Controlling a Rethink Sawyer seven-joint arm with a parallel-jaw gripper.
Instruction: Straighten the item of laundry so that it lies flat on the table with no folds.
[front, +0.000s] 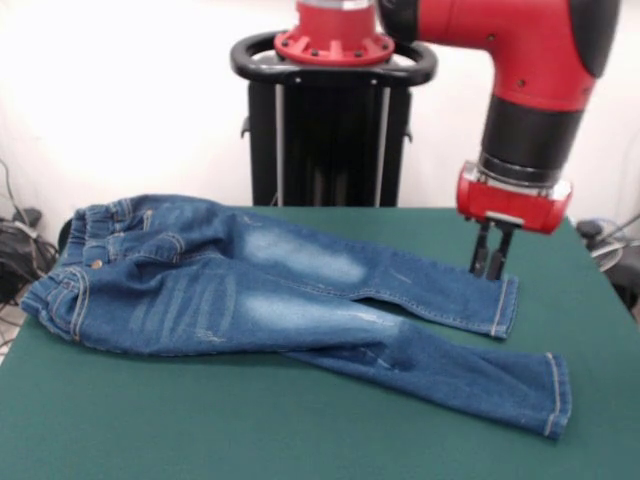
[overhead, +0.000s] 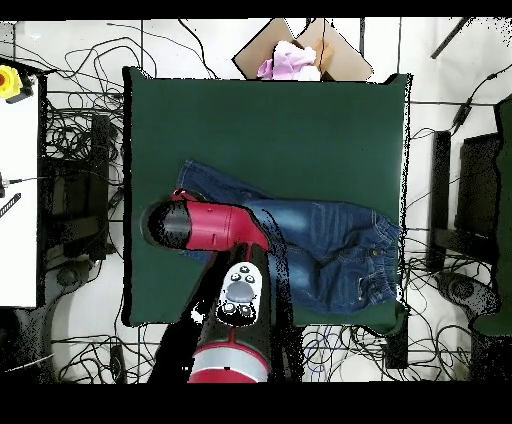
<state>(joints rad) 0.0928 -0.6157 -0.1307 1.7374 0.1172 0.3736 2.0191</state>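
The item of laundry (front: 280, 290), a small pair of faded blue jeans, lies on the green table (front: 200, 430). Its waistband is at the left and both legs run to the right. The near leg reaches toward the right front, and the far leg ends at a hem under my gripper (front: 490, 268). The gripper points straight down with its fingers close together, pinching the far edge of that hem. Creases show where the legs meet. From above, the jeans (overhead: 330, 240) spread across the table (overhead: 260, 120), and the red arm (overhead: 205, 225) hides most of the gripper and one leg end.
A cardboard box holding pink cloth (overhead: 295, 55) sits just beyond one table edge. Cables (overhead: 80, 150) lie on the floor all round the table. The jeans' waistband lies close to the table's left edge in the front view.
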